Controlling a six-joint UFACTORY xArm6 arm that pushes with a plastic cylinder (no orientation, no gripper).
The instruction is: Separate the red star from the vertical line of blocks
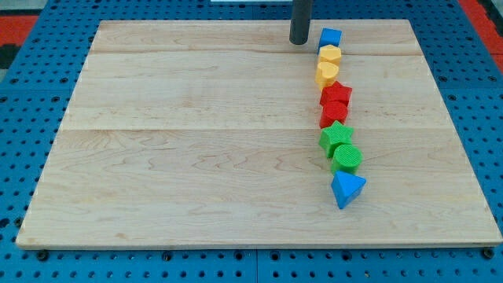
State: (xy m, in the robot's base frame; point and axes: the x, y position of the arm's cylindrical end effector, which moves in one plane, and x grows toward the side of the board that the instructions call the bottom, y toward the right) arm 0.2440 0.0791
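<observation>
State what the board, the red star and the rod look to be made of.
Board: pale wood, matt, with visible grain and plank seams. Red star: probably plastic, ridged like 3D print, though fine detail is small. Rod: dark, smooth, material unclear; my tip rests left of the blue block.

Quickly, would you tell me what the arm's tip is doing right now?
My tip: no gripper, holding nothing; it sits just left of the blue block, apart from the red star.

Wooden board point(196, 157) on blue pegboard point(23, 259); eight blocks in line at view's right
</observation>
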